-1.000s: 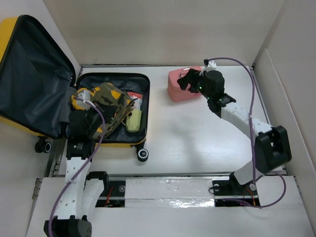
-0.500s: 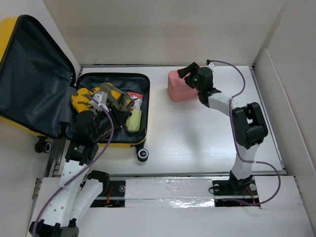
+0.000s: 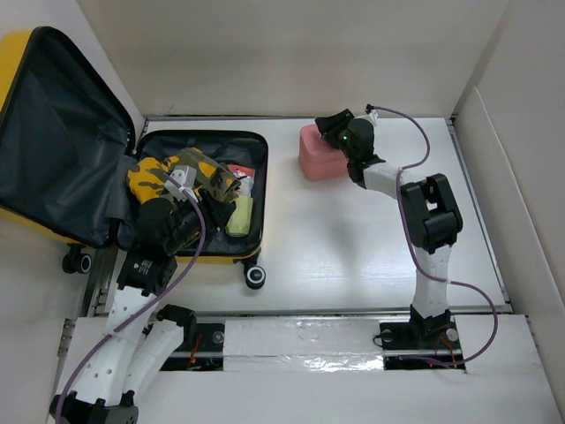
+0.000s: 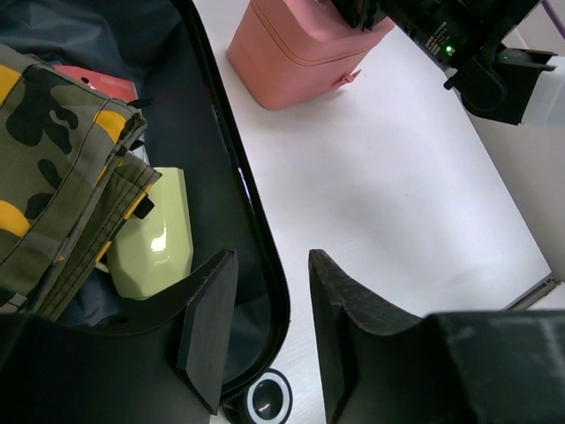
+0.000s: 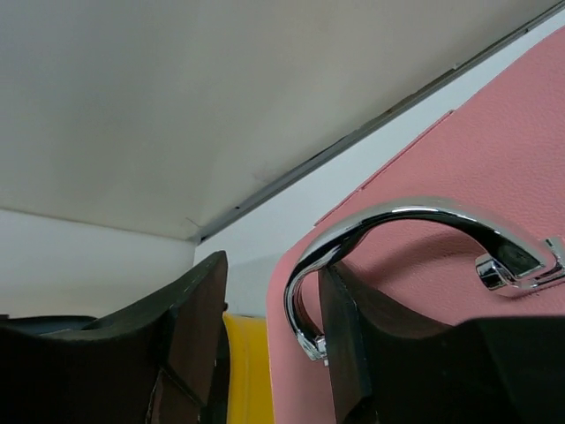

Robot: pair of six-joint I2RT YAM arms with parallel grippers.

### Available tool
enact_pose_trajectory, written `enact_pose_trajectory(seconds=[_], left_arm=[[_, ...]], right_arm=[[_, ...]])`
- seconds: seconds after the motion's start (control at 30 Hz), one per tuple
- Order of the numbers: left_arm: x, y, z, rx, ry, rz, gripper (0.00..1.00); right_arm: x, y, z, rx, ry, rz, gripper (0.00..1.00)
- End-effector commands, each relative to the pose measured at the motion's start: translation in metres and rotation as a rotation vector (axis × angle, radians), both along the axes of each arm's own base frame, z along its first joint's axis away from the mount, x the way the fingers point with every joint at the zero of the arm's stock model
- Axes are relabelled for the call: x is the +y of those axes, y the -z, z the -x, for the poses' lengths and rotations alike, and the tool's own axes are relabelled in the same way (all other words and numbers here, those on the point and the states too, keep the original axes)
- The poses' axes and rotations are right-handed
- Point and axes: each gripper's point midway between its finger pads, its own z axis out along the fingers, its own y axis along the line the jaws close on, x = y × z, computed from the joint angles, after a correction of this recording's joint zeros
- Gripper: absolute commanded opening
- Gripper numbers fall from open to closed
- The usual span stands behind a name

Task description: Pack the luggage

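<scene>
The luggage, a yellow suitcase (image 3: 35, 53), lies open at the left with its dark lining showing. Its lower half (image 4: 265, 256) holds a camouflage garment (image 3: 207, 172), a pale green cup (image 4: 154, 238) and a red item (image 4: 97, 84). My left gripper (image 4: 271, 265) hangs open above the suitcase's right rim with nothing between its fingers. My right gripper (image 3: 331, 125) is at the small pink case (image 3: 313, 157). Its jaws stand apart around the left end of the case's metal handle (image 5: 406, 212), with one finger (image 5: 353, 327) under the arch.
A black suitcase wheel (image 3: 256, 276) juts out at the near right corner of the luggage. White walls close in the table at the back and right. The right arm's purple cable (image 3: 419, 132) loops over the table to the right of the pink case.
My left gripper has opened, let go of the camouflage garment and drawn back a little. My right arm has reached further onto the pink case, and its jaws have narrowed around the handle.
</scene>
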Motion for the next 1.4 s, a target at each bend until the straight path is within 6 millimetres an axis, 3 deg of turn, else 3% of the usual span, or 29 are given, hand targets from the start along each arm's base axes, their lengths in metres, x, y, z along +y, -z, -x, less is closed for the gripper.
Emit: enact_pose_trajectory(seconds=[0.0, 0.07, 0.1, 0.17, 0.43, 0.47, 0.5, 0.53, 0.73, 0.83, 0.87, 0.9, 0.93, 1.0, 1.1, 1.13, 1.2, 1.3, 1.33, 1.37], left_arm=[[0.002, -0.024, -0.001, -0.071, -0.01, 0.003, 0.35], [0.005, -0.026, -0.003, -0.075, -0.031, -0.001, 0.4], [0.006, -0.027, -0.003, -0.077, -0.038, -0.002, 0.41], [0.01, -0.029, -0.004, -0.08, -0.061, -0.004, 0.41], [0.016, -0.045, -0.005, -0.108, -0.104, 0.016, 0.39], [0.016, -0.046, -0.005, -0.111, -0.108, 0.02, 0.39], [0.017, -0.049, -0.005, -0.116, -0.112, 0.023, 0.39], [0.02, -0.049, -0.005, -0.115, -0.126, 0.025, 0.38], [0.035, -0.055, -0.007, -0.121, -0.216, 0.035, 0.35], [0.041, -0.055, -0.007, -0.12, -0.246, 0.038, 0.34], [0.043, -0.055, -0.007, -0.122, -0.259, 0.038, 0.33], [0.045, -0.056, -0.007, -0.124, -0.269, 0.042, 0.33], [0.046, -0.058, -0.006, -0.126, -0.275, 0.045, 0.33], [0.051, -0.058, -0.006, -0.122, -0.307, 0.045, 0.32], [0.062, -0.06, -0.007, -0.112, -0.377, 0.051, 0.32], [0.066, -0.061, -0.007, -0.114, -0.4, 0.049, 0.32], [0.068, -0.061, -0.007, -0.115, -0.413, 0.052, 0.32], [0.068, -0.06, -0.007, -0.112, -0.411, 0.051, 0.32], [0.068, -0.06, -0.006, -0.114, -0.41, 0.052, 0.32], [0.068, -0.061, -0.006, -0.115, -0.408, 0.053, 0.32]], right_arm=[[-0.004, -0.021, -0.013, -0.097, 0.029, -0.046, 0.47], [-0.001, -0.022, -0.012, -0.131, 0.006, -0.049, 0.29], [0.001, -0.036, -0.009, -0.192, -0.009, -0.061, 0.12], [0.002, -0.043, -0.003, -0.249, -0.054, -0.014, 0.01], [0.033, -0.154, 0.048, -0.495, -0.338, 0.229, 0.0], [0.051, -0.163, 0.057, -0.522, -0.387, 0.289, 0.0], [0.062, -0.196, 0.065, -0.584, -0.415, 0.315, 0.0], [0.074, -0.192, 0.073, -0.542, -0.476, 0.353, 0.0], [0.145, -0.243, 0.128, -0.652, -0.63, 0.467, 0.0], [0.167, -0.243, 0.138, -0.634, -0.638, 0.523, 0.0], [0.17, -0.258, 0.143, -0.668, -0.634, 0.534, 0.0], [0.176, -0.259, 0.146, -0.676, -0.645, 0.536, 0.0], [0.181, -0.252, 0.152, -0.652, -0.683, 0.54, 0.0], [0.197, -0.259, 0.17, -0.684, -0.731, 0.527, 0.0], [0.22, -0.255, 0.192, -0.69, -0.799, 0.542, 0.0], [0.226, -0.243, 0.194, -0.657, -0.81, 0.562, 0.0], [0.233, -0.228, 0.201, -0.617, -0.815, 0.614, 0.0], [0.228, -0.221, 0.201, -0.585, -0.763, 0.671, 0.0], [0.225, -0.209, 0.198, -0.555, -0.757, 0.691, 0.0], [0.22, -0.214, 0.201, -0.563, -0.743, 0.699, 0.0]])
